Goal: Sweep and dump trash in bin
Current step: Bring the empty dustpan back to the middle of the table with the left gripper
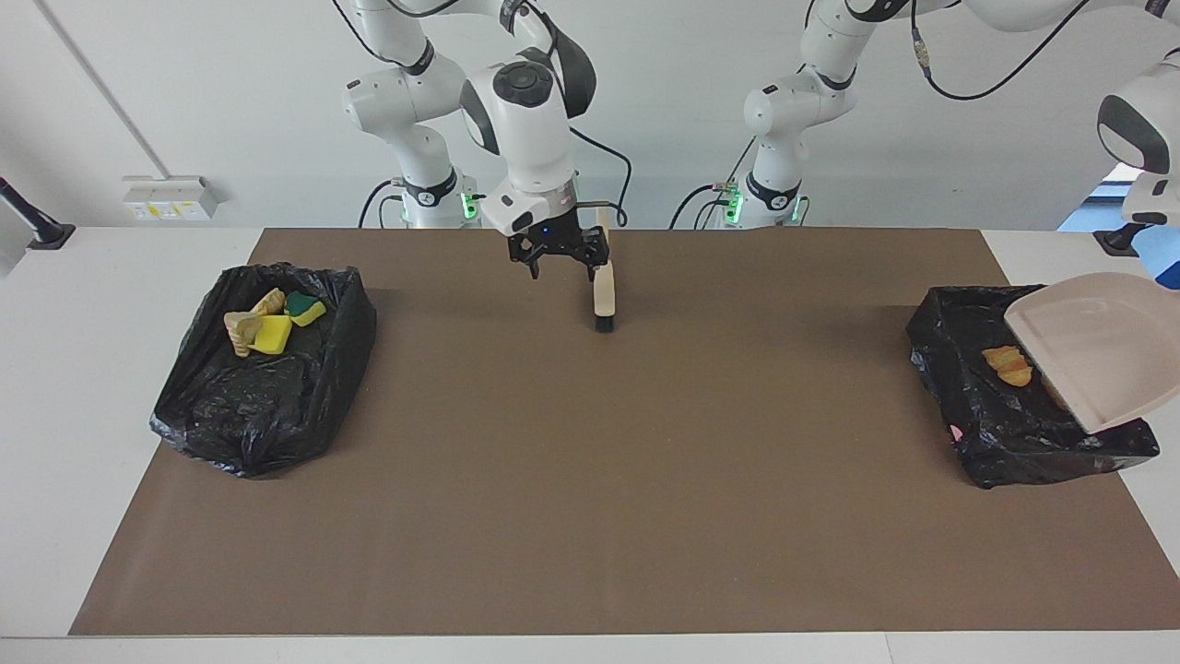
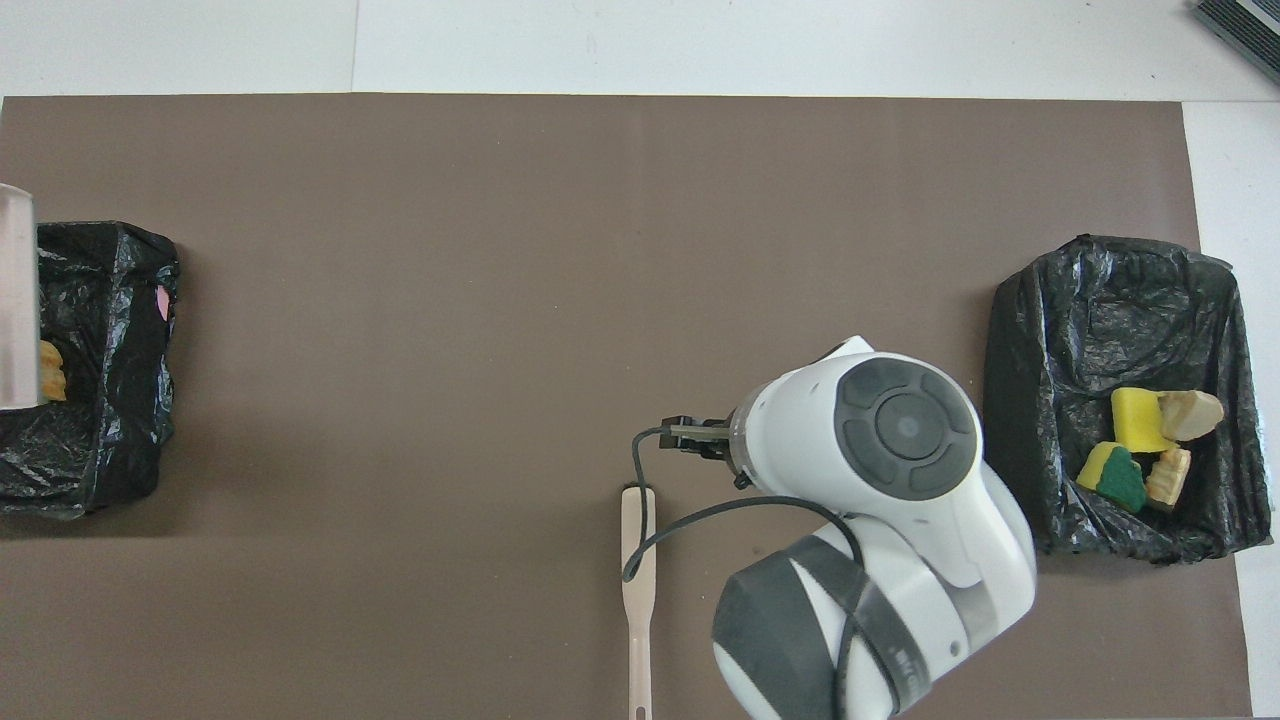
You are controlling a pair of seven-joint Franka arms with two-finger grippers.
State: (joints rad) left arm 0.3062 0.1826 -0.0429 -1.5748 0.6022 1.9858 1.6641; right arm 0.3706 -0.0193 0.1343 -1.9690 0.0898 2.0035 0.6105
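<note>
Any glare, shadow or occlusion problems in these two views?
Facing view: even light, soft shadows under the brush and both bin bags; specular glints on the black bag plastic; the dustpan hides part of the other bag. Overhead view: the right arm's wrist blocks part of the right gripper, and the frame edge crops the dustpan and that bag.

Trash (image 1: 267,325) in bin (image 1: 221,415)
</note>
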